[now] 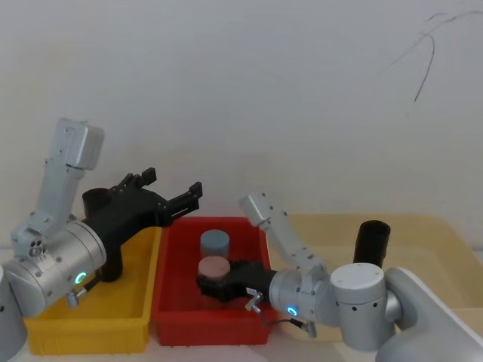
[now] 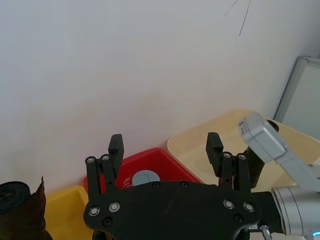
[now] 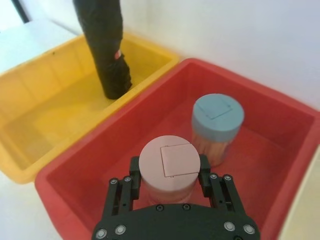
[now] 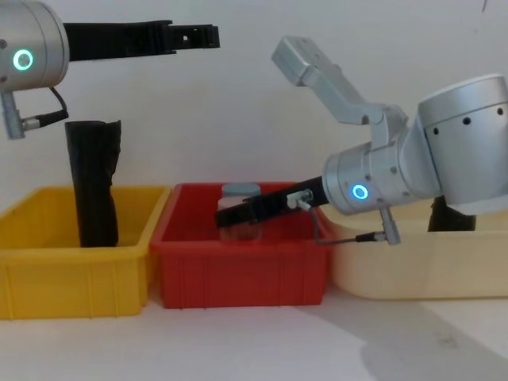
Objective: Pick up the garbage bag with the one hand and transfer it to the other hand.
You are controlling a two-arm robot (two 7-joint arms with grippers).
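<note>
The head view looks down over the yellow bin (image 1: 90, 317), red bin (image 1: 211, 320) and cream tray (image 1: 423, 241), the chest view faces the same three side-on from table level, the left wrist view looks out high toward the wall, and the right wrist view peers closely into the red bin.

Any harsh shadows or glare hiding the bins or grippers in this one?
Chest view: only a soft shadow on the white table beside the red plastic bin. Right wrist view: right gripper and pink-lidded jar evenly lit, no glare. Head view: open left gripper reads clearly against the pale wall.
</note>
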